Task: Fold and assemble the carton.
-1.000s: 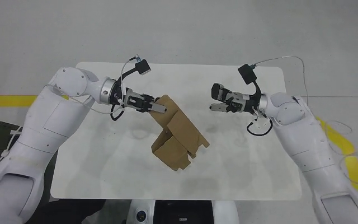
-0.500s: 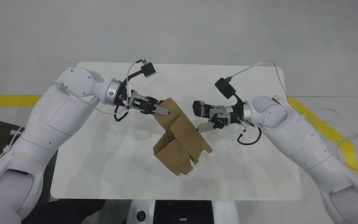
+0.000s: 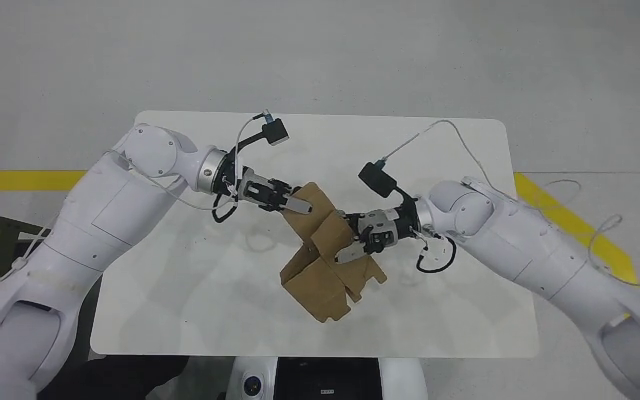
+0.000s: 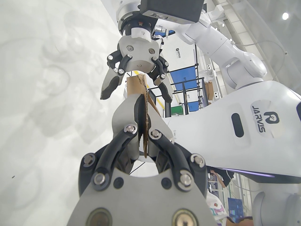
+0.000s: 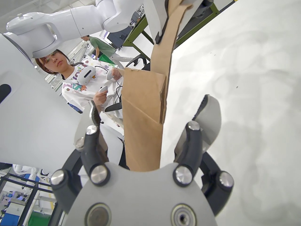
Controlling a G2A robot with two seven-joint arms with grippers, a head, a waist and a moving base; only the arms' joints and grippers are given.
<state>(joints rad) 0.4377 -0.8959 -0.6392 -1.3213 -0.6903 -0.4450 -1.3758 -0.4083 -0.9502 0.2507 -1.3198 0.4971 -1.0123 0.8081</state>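
Left wrist view catches the left gripper (image 4: 143, 109) clamped on the carton's (image 4: 135, 83) edge, the right gripper (image 5: 150, 104) gaping astride it, while from above the carton slants toward the tabletop's (image 3: 200, 310) near edge.

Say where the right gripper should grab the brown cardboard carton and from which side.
Grip the brown cardboard carton by its near panel edge, approaching opposite the left gripper, which pinches the far end. The thin panel stands between the open fingers of the right gripper, so closing across its flat faces should hold.
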